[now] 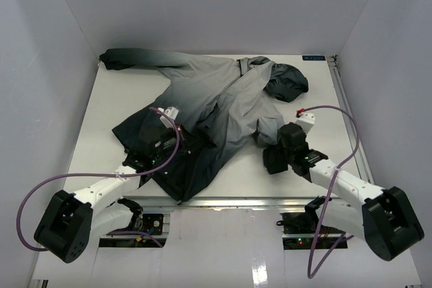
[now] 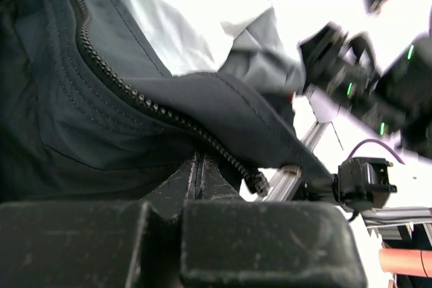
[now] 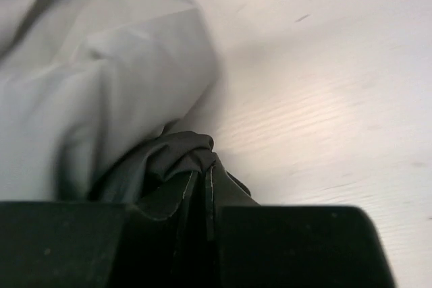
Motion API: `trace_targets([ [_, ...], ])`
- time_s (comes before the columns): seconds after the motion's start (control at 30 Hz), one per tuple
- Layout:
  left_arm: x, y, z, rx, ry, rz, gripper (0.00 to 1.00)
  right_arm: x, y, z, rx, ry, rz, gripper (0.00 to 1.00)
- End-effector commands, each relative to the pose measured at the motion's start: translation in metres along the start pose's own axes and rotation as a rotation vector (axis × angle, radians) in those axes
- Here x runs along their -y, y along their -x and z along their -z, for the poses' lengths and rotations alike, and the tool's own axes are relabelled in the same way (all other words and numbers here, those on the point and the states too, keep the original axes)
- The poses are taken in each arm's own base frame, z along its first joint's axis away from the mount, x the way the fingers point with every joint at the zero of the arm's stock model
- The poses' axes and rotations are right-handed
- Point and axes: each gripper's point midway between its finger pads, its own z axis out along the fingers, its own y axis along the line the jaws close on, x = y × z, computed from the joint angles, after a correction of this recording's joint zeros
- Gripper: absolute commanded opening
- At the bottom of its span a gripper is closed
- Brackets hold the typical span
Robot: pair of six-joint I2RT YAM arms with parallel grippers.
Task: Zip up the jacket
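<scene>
Grey-to-charcoal jacket (image 1: pixel 223 99) lies open on the surface (image 1: pixel 101 119), zipper (image 2: pixel 135 96) teeth unjoined. Our left gripper (image 2: pixel 197 166) has its jaws pinched on the dark hem, and our right gripper (image 3: pixel 202 180) has its jaws clamped on a dark fold. We judge all the zipping lies ahead.

The tips of the left gripper (image 2: pixel 196 170) vanish under a dark fold of the jacket (image 2: pixel 67 133), so whether they pinch cloth cannot be told; the zipper (image 2: pixel 135 94) leaves that view at the top edge; the right arm (image 2: pixel 364 65) behind is blurred; the right gripper (image 3: pixel 202 187) is cut off below, and its pinched dark cloth could be cuff or hem.
</scene>
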Motion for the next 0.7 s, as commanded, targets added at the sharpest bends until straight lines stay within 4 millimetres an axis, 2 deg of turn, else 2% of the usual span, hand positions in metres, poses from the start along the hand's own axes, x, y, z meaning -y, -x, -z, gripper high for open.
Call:
trace_targets([
  [0.0,0.02,0.0,-0.001,-0.006,-0.111,-0.025,0.0,0.069,0.078,0.0,0.167,-0.217,-0.074,0.08],
  [0.07,0.024,-0.004,-0.002,-0.027,-0.146,-0.018,0.0,0.091,0.096,-0.005,0.168,-0.25,-0.101,0.08],
  [0.1,0.026,-0.008,-0.001,-0.045,-0.166,-0.012,0.0,0.097,0.102,-0.006,0.162,-0.252,-0.108,0.08],
  [0.13,0.027,-0.011,-0.002,-0.059,-0.179,-0.007,0.0,0.097,0.106,-0.009,0.144,-0.239,-0.1,0.12],
  [0.17,0.028,-0.012,-0.003,-0.067,-0.189,-0.006,0.0,0.094,0.11,-0.012,0.116,-0.224,-0.087,0.23],
  [0.2,0.031,-0.014,-0.002,-0.08,-0.205,-0.007,0.0,0.09,0.113,-0.015,0.085,-0.214,-0.077,0.41],
  [0.23,0.031,-0.017,-0.003,-0.091,-0.209,-0.005,0.0,0.085,0.099,-0.017,0.006,-0.186,-0.057,0.46],
  [0.33,0.028,-0.019,-0.004,-0.106,-0.2,-0.005,0.0,0.046,0.082,-0.011,-0.076,-0.023,-0.008,0.62],
  [0.37,0.026,-0.02,-0.004,-0.108,-0.192,-0.009,0.0,0.033,0.082,-0.004,-0.065,0.022,0.013,0.64],
  [0.47,0.023,-0.019,-0.004,-0.104,-0.169,-0.019,0.0,-0.002,0.082,0.02,-0.023,0.14,0.045,0.64],
  [0.67,0.021,-0.018,-0.004,-0.106,-0.153,-0.034,0.0,-0.079,0.099,0.086,0.077,0.413,0.094,0.64],
])
